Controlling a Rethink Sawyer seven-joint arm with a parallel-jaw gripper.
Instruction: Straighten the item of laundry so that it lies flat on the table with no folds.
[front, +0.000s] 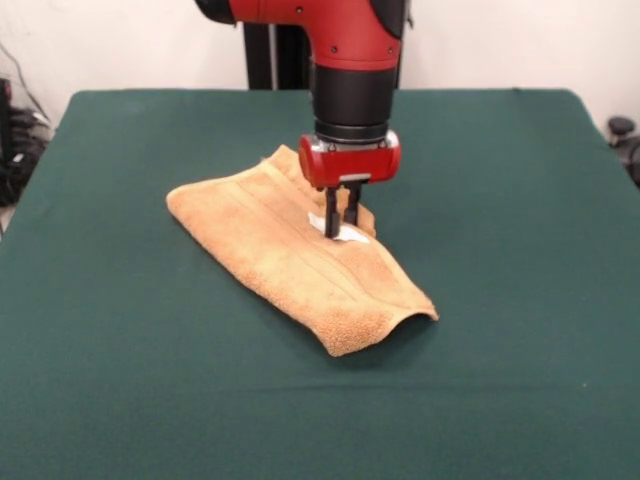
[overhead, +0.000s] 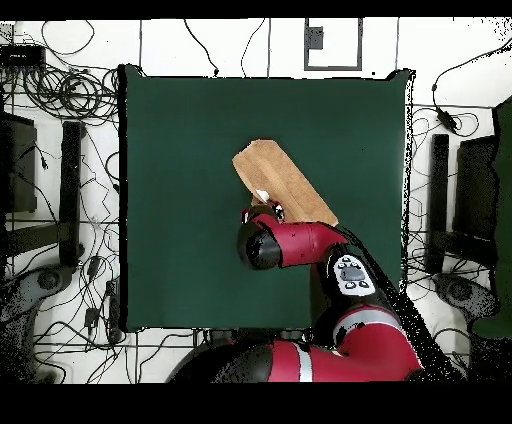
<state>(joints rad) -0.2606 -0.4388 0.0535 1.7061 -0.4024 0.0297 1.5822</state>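
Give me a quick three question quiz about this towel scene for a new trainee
1. True or false: the towel lies fully flat on the table.
2. What does the hand reach down to? A) the towel's white tag B) bare table C) a cup
3. Fill in: the towel's near end lifts into a ____.

Key: 1 false, it is folded over; 2 A, the tag; 3 hump.

No words, numbers, brands or signs can be read anywhere — not on the small white tag lying on the folded tan-orange terry-cloth towel, nor on the red and black robot arm, whose grey control pad shows only unreadable marks.
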